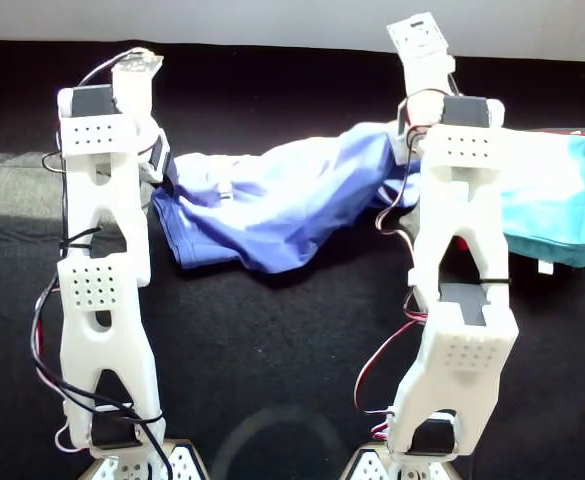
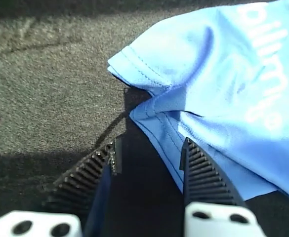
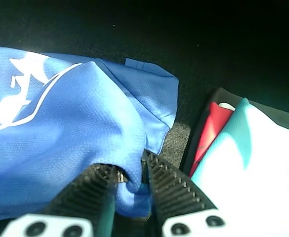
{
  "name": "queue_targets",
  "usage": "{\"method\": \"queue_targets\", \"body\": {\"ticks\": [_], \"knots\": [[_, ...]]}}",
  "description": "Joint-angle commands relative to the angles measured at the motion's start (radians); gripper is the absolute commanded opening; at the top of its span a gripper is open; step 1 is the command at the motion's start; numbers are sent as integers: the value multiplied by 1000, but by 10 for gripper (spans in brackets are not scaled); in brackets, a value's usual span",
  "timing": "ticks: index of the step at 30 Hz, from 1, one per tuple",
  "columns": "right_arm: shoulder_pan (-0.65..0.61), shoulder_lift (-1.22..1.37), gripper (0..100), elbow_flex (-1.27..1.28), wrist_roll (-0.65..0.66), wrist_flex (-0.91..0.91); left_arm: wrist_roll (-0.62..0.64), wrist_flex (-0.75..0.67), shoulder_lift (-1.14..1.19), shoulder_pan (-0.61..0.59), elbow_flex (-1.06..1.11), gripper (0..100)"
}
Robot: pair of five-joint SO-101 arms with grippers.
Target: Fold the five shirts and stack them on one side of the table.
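Crumpled light-blue fabric shirt point(image 1: 282, 215) is lying stretched out on the black cloth-covered table point(image 1: 272, 350), spanning between the two arms. Left gripper point(image 2: 149, 165) is sitting with jaws apart at the shirt's hemmed corner, one jaw over the fabric edge, nothing clamped. Right gripper point(image 3: 130, 180) is pinching a fold at the shirt's other end. Just beside it, a turquoise-and-white folded shirt point(image 3: 253, 168) is resting on a red shirt point(image 3: 211, 131).
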Motion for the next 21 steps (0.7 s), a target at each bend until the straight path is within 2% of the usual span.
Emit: {"method": "queue_targets", "body": {"ticks": [1,10,21], "knots": [[12,-10,7,-2,-46,-31,3,20,-70,25,53,203],[12,-13,7,-2,-81,-22,0,6,-378,130,604,203],[13,-45,7,-4,-81,-2,-21,-434,-383,102,905,203]]}}
